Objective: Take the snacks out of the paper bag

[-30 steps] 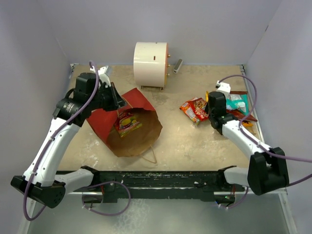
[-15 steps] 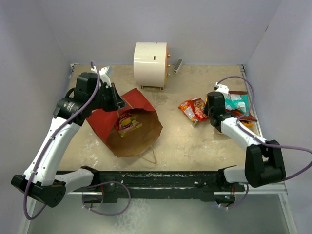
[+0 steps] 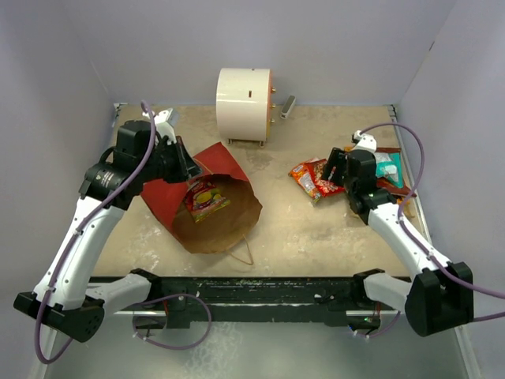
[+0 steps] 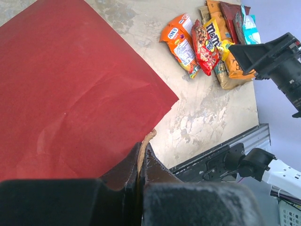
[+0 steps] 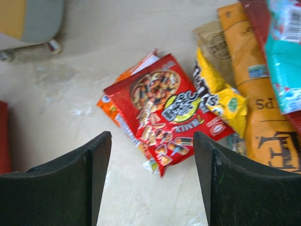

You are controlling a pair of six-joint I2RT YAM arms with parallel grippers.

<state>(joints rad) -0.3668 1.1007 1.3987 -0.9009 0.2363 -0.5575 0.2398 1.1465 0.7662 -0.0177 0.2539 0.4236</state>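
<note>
The paper bag (image 3: 164, 199) lies on its side at the left, red outside, its brown mouth facing the front. A red-and-yellow packet (image 3: 207, 197) lies inside it. My left gripper (image 3: 192, 169) is shut on the bag's twine handle (image 4: 149, 137) at the mouth's upper rim, over the red paper (image 4: 70, 84). My right gripper (image 5: 151, 137) is open just above a red snack packet (image 5: 164, 103) that lies on an orange one (image 5: 104, 101). Beside them lie a yellow packet (image 5: 221, 96), a yellow-orange chip bag (image 5: 258, 99) and a teal packet (image 5: 287, 61).
A white cylinder (image 3: 245, 103) stands on its side at the back centre, with a small grey object (image 3: 287, 105) to its right. Grey walls close in the left, back and right. The black rail (image 3: 260, 290) with the arm bases runs along the front edge.
My right gripper has opened and drawn back a little from the red packet, which now lies on the pile. The left arm has shifted slightly, still shut on the handle.
</note>
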